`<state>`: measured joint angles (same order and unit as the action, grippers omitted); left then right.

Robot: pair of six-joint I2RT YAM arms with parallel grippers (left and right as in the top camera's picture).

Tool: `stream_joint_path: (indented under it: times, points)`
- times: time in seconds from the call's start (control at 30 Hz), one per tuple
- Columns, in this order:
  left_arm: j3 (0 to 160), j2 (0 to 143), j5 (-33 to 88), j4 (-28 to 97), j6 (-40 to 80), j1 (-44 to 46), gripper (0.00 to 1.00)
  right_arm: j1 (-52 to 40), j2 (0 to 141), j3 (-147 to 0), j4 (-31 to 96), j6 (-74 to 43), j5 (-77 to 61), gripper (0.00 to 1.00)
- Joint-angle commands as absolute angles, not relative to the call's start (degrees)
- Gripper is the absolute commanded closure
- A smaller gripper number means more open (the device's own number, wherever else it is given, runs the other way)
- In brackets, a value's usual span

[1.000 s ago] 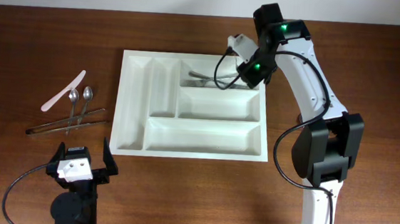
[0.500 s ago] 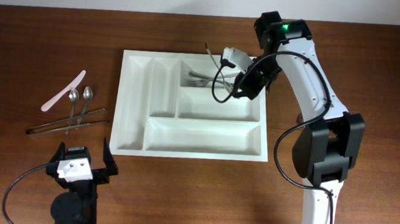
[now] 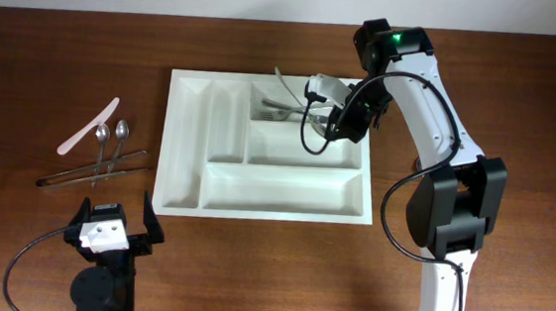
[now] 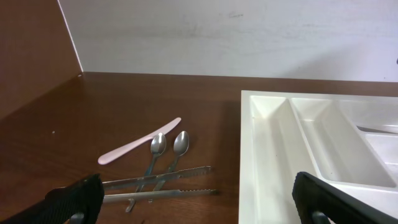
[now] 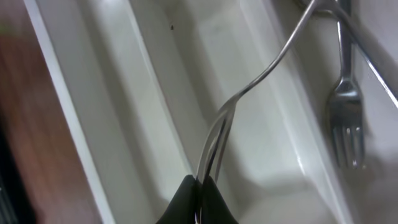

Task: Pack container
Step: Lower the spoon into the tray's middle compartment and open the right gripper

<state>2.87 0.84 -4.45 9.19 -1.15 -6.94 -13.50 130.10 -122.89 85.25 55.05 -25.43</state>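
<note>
**Status: right arm over the cutlery tray, fork in grip**

1. Task item. The container [image 3: 280,189], a white five-compartment tray, lies flat at mid-table. Its two narrow slots are on its left side in the overhead view, and its wider compartments fill the rest.

2. Right arm. I have the right gripper [image 5: 200,194] above the tray's far right compartment. Its fingers are pressed together on the tine end of a fork [image 5: 249,87]. The handle runs away from the fingertips, up and out over the compartment. In the wrist view I cannot tell whether the handle tip touches the tray.

3. Tray contents. A second fork [image 5: 347,118] lies in that same far right compartment, beside the held one. The overhead view suggests more metal cutlery under it, but the pieces overlap too much to count.

4. Left arm. The left gripper [image 3: 116,212] sits at the near left edge of the table. Its fingers are spread wide and grip nothing.

5. Loose items. On the table left of the tray lie:
   - a pale plastic knife [image 3: 88,126]
   - two spoons [image 3: 111,134], side by side
   - metal tongs [image 3: 93,173], crossing over the spoon handles
</note>
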Motion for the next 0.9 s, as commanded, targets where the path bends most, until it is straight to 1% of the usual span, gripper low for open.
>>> stream_joint_path:
  times: [0.0,0.17,0.7,0.87]
  points:
    - [2.59,0.67,-3.81,9.06,-2.26,-7.31,0.01,-13.37,128.03,-123.63,85.27,63.31,-23.53,0.96]
    - [2.59,0.67,-3.81,9.06,-2.24,-7.31,0.01,-13.32,130.04,-123.52,85.38,68.4,-21.76,0.96]
    - [2.59,0.67,-3.81,9.06,-2.24,-7.31,0.01,-10.39,135.41,-122.08,85.93,68.86,-21.96,0.96]
    - [2.59,0.67,-3.81,9.06,-2.24,-7.31,0.01,-10.11,135.83,-120.44,86.19,71.22,-23.88,0.96]
